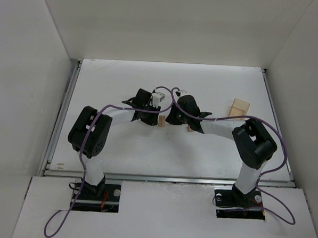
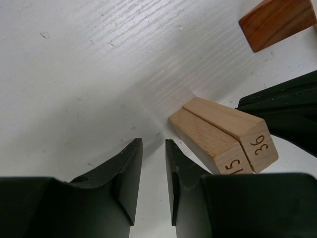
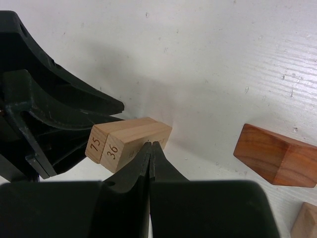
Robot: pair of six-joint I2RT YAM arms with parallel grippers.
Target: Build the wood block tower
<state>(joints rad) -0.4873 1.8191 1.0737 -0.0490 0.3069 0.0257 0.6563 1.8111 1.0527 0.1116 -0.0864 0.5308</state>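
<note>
As both arms lean in over the middle of the white table (image 1: 123, 80), the two grippers sit almost nose to nose with the pale posts (image 3: 130, 138) caught between them. That's two slim tan blocks pressed side by side, apparently standing on end, their near faces stamped 75 and 36.

Look at the right gripper (image 3: 150, 145): fingers pressed flat together, nothing between them, and the joined tips are right at the edge of the post marked 36. From this angle I cannot tell whether they touch it.

Now the left gripper (image 2: 153, 144): its fingers are parted by a narrow gap, and that gap holds only bare table. The posts stand just beside its right-hand finger, outside the gap, with the black body of the right gripper behind them.

Off to the side, the reddish-brown roof-shaped piece (image 3: 276, 161) lies on the table, clear of the posts and of both grippers, to the right of the right gripper's fingers. A further pale wooden piece (image 3: 305, 223) peeks in at the bottom corner of the right wrist view. Further out, near the table's right edge, a larger tan box (image 1: 238, 108) lies well apart from all of it.
</note>
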